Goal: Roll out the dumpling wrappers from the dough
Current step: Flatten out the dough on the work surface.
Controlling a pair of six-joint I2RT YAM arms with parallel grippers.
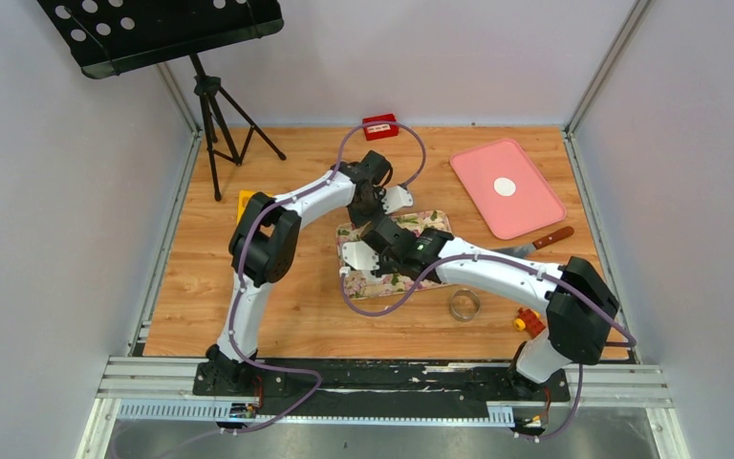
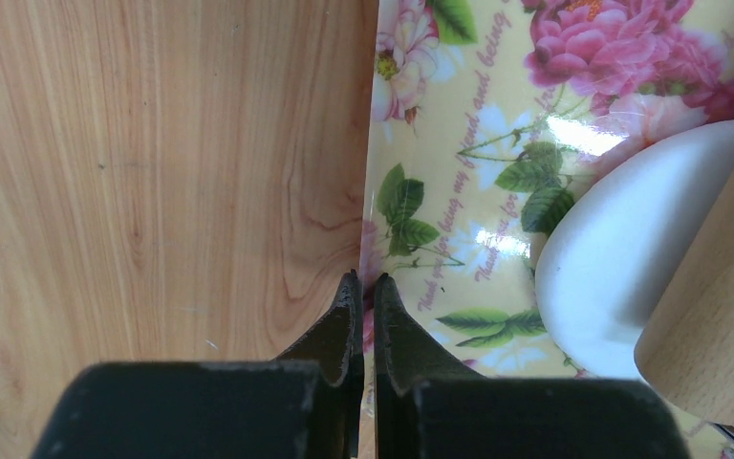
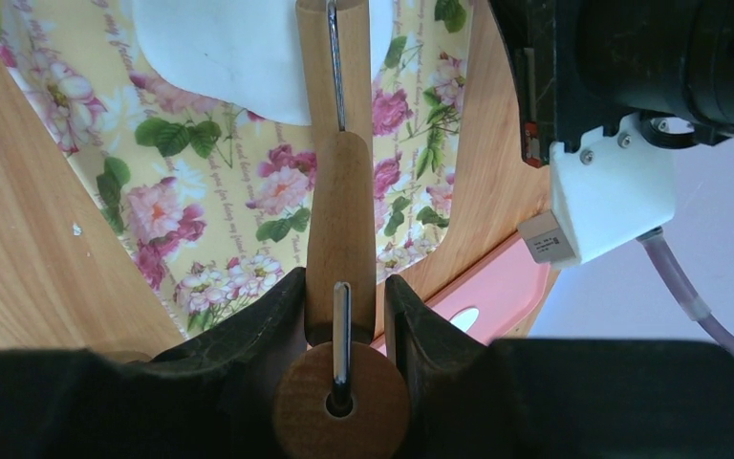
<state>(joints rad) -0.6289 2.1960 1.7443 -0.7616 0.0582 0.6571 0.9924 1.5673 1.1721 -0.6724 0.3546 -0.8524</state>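
The dough point(image 2: 612, 258) lies on the flowered mat point(image 2: 459, 172), partly flattened under the rolling pin point(image 3: 341, 220) that the right hand point(image 3: 342, 287) grips. The left hand point(image 2: 363, 292) is closed on the mat's edge. One wrapper point(image 1: 505, 186) sits on the far-right tray point(image 1: 535, 215), so rolling looks unfinished.

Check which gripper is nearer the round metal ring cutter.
Right: the right gripper, gripping the wooden rolling pin over the floral mat, sits left of and beyond the ring cutter; the left gripper is farther off at the mat's edge.
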